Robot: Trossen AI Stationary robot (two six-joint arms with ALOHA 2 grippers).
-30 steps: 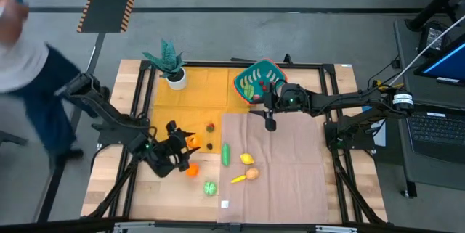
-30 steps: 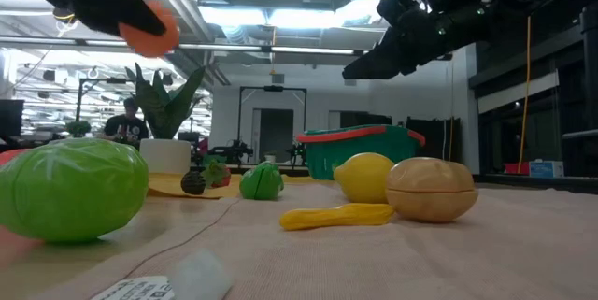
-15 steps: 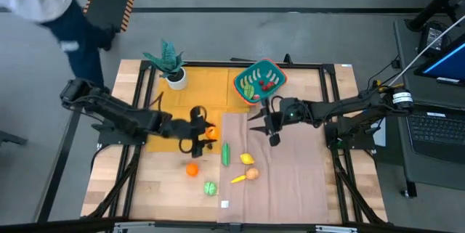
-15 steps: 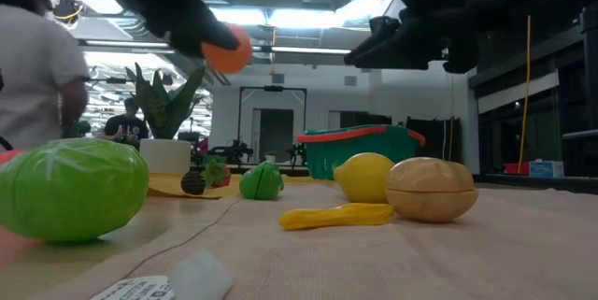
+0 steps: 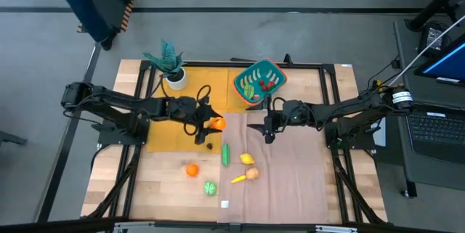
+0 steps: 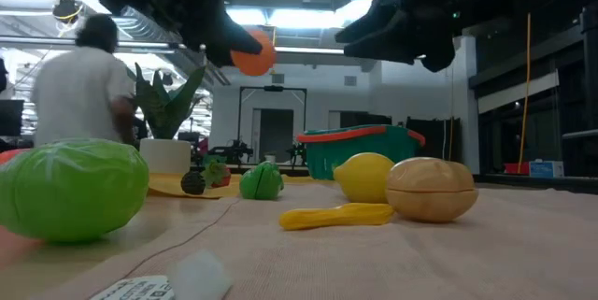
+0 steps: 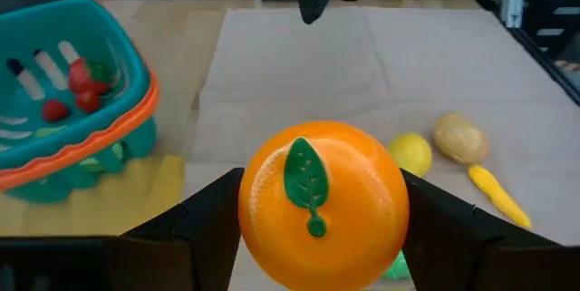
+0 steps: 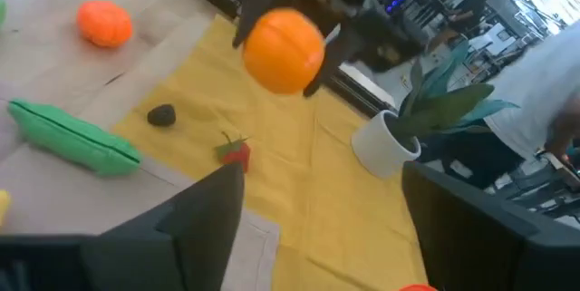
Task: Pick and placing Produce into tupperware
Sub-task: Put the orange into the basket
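Teal rounded-square plastic tupperware [image 5: 260,80] with an orange-red rim sits at the far side of the wooden desk [image 5: 116,189], red and green toy pieces already inside — beside it, the teal potted plant [image 5: 168,60] in its white pot. Left claw [image 5: 211,124] hangs above the yellow cloth [image 5: 190,88], clenched on a round orange toy fruit [image 7: 323,204]. Right claw [image 5: 268,125] hovers nearby over the tan cloth [image 5: 290,182], fingers spread, gripping nothing

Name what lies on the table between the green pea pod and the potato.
A yellow lemon sits between the pea pod and the potato, clearest in the high view.
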